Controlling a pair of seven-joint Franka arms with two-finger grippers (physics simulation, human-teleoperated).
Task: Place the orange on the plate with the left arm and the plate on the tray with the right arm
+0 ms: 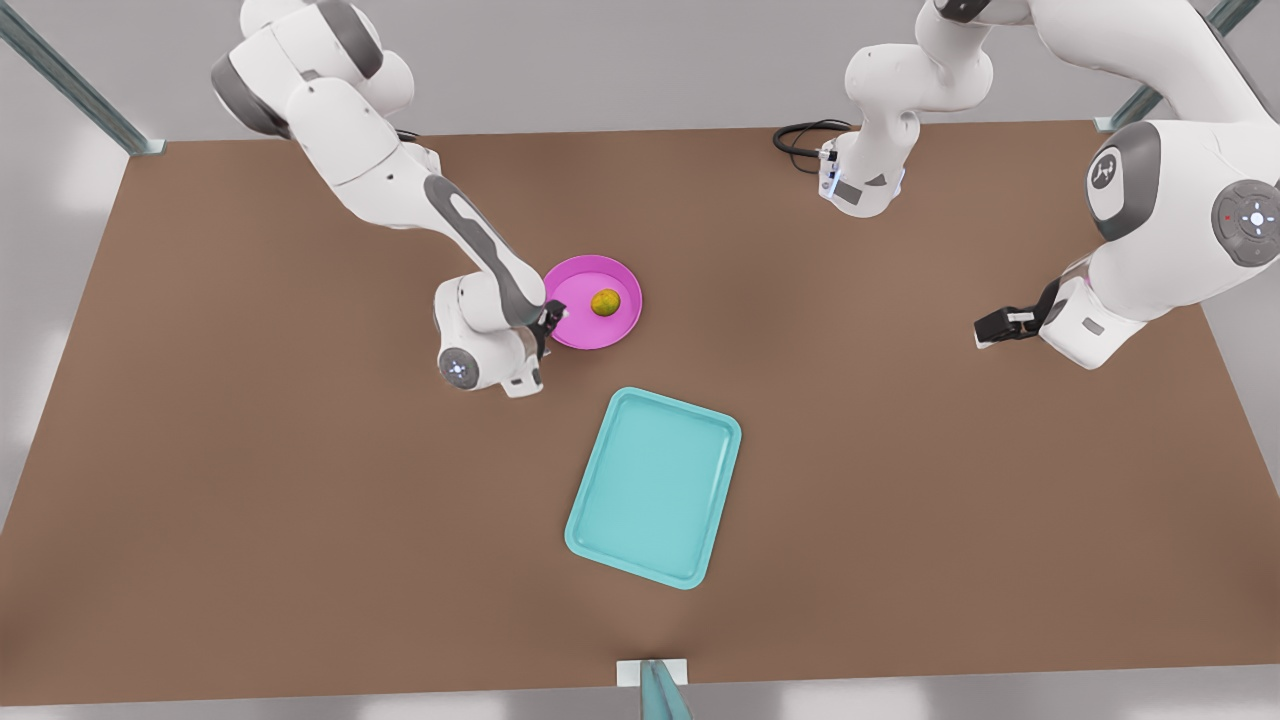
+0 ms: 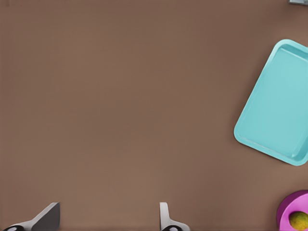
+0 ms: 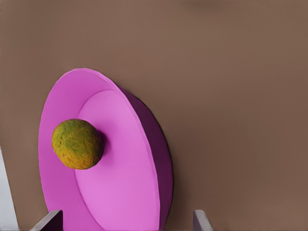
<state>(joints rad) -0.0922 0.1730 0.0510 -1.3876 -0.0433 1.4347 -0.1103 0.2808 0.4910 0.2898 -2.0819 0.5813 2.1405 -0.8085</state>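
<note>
Orange [image 1: 605,302]: small yellow-orange fruit with greenish patches, lying inside the plate [image 1: 578,290], off centre toward the front view's right. In the right wrist view the orange [image 3: 77,144] rests on the plate's [image 3: 115,183] flat inner floor.

Plate: round, bright magenta, raised rim, flat on the worktop [image 1: 250,480], near the tray's far short end but apart from it.

Tray [image 1: 655,487]: turquoise, rectangular with rounded corners and raised rim, set slightly askew on the worktop, nothing in it. In the left wrist view the tray [image 2: 279,103] lies with the plate [image 2: 288,207] and orange [image 2: 299,220] near one corner.

Right claw [image 1: 550,322]: at the plate's rim on the front view's left side, low over the worktop. In its own wrist view the claw [image 3: 127,226] has fingers [image 3: 50,221] spread wide, one to either side of the plate's near edge.

Left claw [image 1: 985,328]: on the front view's right, well apart from plate and tray. In its wrist view the claw [image 2: 108,222] is spread, nothing between the fingers, bare worktop [image 2: 120,106] below.
</note>
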